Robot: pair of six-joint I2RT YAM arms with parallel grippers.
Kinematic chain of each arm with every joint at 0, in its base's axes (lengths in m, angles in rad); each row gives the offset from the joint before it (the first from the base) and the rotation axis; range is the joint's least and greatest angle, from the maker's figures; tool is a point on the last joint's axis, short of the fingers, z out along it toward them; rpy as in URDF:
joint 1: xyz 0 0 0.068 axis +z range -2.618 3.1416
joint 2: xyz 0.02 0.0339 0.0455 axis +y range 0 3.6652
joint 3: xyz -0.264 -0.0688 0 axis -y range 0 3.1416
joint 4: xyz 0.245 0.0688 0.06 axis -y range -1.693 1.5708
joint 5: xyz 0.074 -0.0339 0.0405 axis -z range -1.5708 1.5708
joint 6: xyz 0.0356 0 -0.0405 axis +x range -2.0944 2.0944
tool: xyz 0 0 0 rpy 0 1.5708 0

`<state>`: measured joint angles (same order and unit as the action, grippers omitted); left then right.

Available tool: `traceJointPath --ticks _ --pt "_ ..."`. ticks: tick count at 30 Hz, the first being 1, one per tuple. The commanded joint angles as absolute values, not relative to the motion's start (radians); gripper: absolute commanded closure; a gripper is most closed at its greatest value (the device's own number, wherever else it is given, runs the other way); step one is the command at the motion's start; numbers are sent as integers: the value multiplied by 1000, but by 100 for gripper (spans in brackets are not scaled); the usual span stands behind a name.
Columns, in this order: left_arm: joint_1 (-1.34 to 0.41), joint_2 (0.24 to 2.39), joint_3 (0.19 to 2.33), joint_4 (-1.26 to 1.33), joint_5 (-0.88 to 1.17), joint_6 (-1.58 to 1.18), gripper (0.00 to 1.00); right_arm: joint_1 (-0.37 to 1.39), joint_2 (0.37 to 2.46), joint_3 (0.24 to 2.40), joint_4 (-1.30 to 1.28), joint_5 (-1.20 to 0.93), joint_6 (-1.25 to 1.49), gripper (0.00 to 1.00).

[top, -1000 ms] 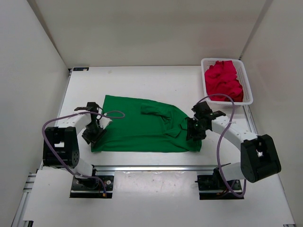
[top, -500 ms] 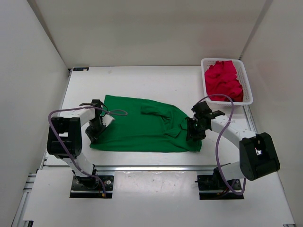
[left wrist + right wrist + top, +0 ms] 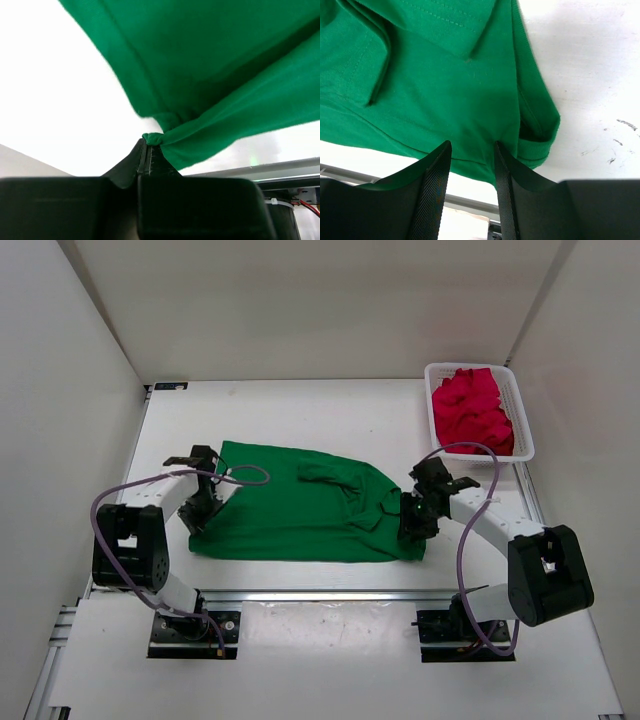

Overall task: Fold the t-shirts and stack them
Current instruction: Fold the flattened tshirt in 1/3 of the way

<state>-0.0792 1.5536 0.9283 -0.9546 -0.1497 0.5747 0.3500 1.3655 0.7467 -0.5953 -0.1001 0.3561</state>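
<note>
The left pincer (image 3: 146, 148) is clamped tight on a bunched fold at the left edge of the green t-shirt (image 3: 300, 515). The right pincer (image 3: 471, 147) stands with its fingers apart, over the shirt's near right corner. The shirt lies spread across the middle of the tabletop (image 3: 300, 410), toward its near edge. The red t-shirts (image 3: 472, 410) sit crumpled in the white mesh basket (image 3: 527, 435) at the far right corner.
</note>
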Motion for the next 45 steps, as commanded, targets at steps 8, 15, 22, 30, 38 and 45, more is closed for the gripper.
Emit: traceJointPath --ticks 8,15,22,30,38,45 --pt "-86 1509 908 -946 -196 566 100 354 1345 730 -580 -91 345 55" --pt "-120 1514 1046 -942 -210 526 100 342 1336 698 -580 -63 360 57" --pt "-130 1560 1138 -904 -198 509 100 296 1379 704 -600 -34 379 60" --pt "-144 1684 1104 -842 -276 488 100 259 1345 742 -646 35 383 57" --pt "-127 1717 1080 -842 -272 482 78 199 1272 707 -704 52 439 57" --pt "-78 1681 1072 -939 -207 436 9 198 1310 690 -690 8 480 53"
